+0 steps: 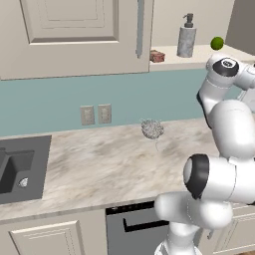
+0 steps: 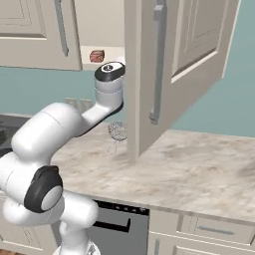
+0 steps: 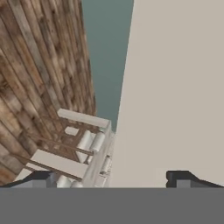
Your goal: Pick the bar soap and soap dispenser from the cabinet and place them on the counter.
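Nearest to us the arm [image 1: 219, 184] fills the lower right of the left base view and the lower left of the right base view; its bulk hides part of the counter [image 1: 99, 164] and cuts off the right end of the cabinet [image 1: 69, 35] shelf. In the hand view we see the gripper [image 3: 111, 179] with its two dark tips far apart at the bottom edge, released, nothing between them. Ahead of those tips lies a broad pale panel; we cannot say for sure what it is. Beside it run a strip of teal wall and a wooden floor, with some white rails we cannot make out clearly.

The cabinet stands open. On its cream shelf, in the left base view, the bar soap [image 1: 157, 56] lies just beside the edge of the closed left door, the soap dispenser [image 1: 187, 39] stands upright to its right, and a lime [image 1: 216, 43] sits further right, just above the arm's upper joint. In the right base view the open door [image 2: 174, 69] swings toward us and hides most of the shelf, so there we see only the soap block.

On the counter a wire-mesh ball [image 1: 152, 129] rests near the wall. The sink [image 1: 20, 169] is cut off at the left edge; a small object lies in its basin, too small to tell.
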